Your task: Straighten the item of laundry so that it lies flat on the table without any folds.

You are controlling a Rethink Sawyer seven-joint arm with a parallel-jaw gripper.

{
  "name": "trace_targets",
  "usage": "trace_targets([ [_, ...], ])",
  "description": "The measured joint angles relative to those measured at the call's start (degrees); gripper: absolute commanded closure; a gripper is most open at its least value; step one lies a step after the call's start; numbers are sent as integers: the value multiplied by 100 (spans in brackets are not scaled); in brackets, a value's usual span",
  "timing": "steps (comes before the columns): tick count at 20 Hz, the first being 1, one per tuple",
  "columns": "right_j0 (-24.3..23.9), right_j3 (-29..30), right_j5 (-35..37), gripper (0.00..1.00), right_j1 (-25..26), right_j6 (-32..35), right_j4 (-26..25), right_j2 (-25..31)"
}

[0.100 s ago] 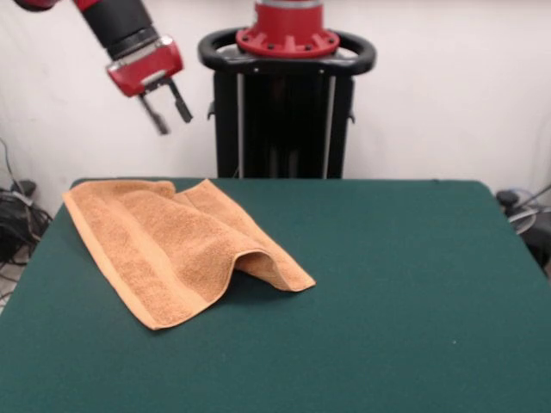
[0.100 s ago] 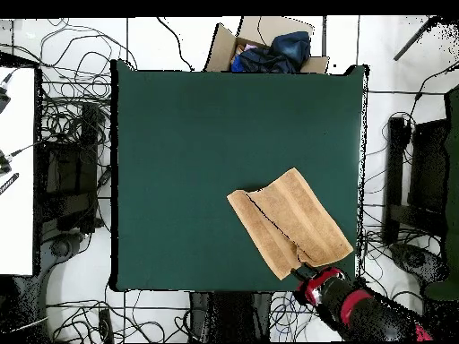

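The claw point(image 1: 169, 112) hangs up in the air, above the worktop's point(image 1: 405, 284) back corner, fingers a little apart and holding nothing. Well below it, the orange-tan towel point(image 1: 172, 249) sits on that side of the green worktop, near the back edge, and it's not flat: one flap is doubled over the rest, and a soft hump arches up at the fold, with shadow beneath. So, by my reckoning, the job is barely begun; that flap wants peeling back and the cloth smoothing out. From the front you get the hump's height and the empty fingers. From above, you get the layout instead: the towel point(image 2: 291, 222) set crookedly near the worktop's point(image 2: 179, 161) corner, a seam running along the overlapped layer, the claw point(image 2: 303, 270) just past its end.
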Motion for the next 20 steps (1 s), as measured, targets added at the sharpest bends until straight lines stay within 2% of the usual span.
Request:
trace_targets([
  [8, 295, 167, -2, 100, -188, 0, 2, -404],
  [15, 301, 293, -53, 100, -229, 0, 27, -612],
  [20, 349, 312, -377, 100, -194, 0, 26, -801],
])
